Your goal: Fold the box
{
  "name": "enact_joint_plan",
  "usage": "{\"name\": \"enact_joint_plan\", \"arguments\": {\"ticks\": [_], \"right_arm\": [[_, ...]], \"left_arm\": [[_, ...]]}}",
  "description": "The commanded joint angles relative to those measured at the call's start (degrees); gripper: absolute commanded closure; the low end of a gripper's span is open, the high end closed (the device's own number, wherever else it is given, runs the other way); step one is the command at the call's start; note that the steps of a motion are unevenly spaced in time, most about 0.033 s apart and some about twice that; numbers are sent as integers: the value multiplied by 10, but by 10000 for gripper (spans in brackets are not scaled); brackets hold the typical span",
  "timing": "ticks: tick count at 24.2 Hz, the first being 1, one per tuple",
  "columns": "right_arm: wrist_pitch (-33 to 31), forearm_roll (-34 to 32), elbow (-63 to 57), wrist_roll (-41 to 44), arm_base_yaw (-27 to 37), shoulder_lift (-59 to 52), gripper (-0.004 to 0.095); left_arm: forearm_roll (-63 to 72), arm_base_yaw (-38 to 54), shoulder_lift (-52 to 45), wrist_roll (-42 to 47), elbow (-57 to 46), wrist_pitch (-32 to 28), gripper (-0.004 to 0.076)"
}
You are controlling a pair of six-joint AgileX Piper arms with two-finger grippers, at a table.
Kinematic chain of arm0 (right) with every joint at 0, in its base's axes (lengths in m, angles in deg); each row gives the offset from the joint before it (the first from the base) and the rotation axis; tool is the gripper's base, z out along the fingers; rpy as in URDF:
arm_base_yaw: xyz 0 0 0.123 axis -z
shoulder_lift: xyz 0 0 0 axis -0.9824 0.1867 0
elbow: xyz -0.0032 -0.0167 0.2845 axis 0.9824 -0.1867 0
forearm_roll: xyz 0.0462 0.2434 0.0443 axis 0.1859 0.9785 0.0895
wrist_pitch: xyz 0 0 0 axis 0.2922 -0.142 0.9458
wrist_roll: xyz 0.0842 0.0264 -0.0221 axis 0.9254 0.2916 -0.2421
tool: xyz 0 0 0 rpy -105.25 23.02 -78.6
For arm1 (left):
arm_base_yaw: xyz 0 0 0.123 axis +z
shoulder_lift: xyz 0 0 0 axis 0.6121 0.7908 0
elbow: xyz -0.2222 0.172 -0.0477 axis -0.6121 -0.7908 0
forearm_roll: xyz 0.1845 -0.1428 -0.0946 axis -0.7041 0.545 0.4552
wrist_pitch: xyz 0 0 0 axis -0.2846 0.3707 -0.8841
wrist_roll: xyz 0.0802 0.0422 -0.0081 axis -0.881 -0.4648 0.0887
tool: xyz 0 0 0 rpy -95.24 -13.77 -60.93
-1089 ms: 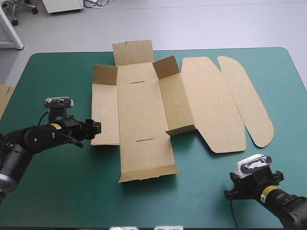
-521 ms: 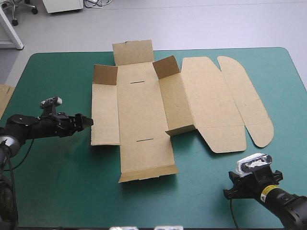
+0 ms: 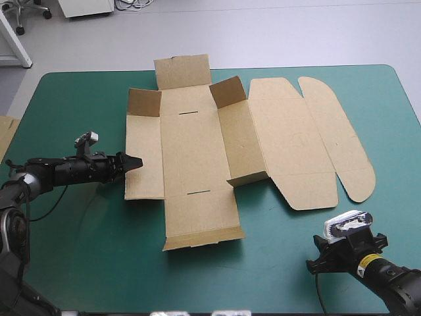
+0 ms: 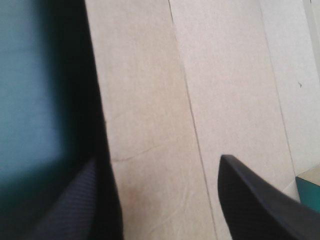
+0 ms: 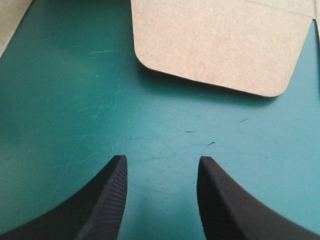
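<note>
Left pincer (image 3: 132, 162) fingers apart, edge of mostly flat brown box (image 3: 196, 155) between and ahead of them, on teal-green surface (image 3: 85, 250). Right pincer (image 5: 160, 160) apart over bare surface, box flap ahead.

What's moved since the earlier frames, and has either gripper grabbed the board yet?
The left gripper has reached rightward to the left edge of the brown cardboard box, fingers open, nothing gripped. The box and the right gripper stayed put.
</note>
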Motion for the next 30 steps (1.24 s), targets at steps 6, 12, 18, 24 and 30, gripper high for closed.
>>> {"name": "enact_joint_plan", "arguments": {"ticks": [6,12,18,24,30], "right_arm": [[42,-1,21,-6,1,0,482],[42,-1,21,-6,1,0,482],[41,-8,24,-9,1,0,482],[-54,-55,144,-9,1,0,482],[-117,-55,251,-9,1,0,482]], "left_arm": [[11,-72,-11,5,69,10,346],[-57,-110,-11,55,94,-31,396],[-72,-116,-11,68,100,-44,734],[-200,-126,-11,158,202,33,734],[-469,-204,-11,291,359,82,734]]}}
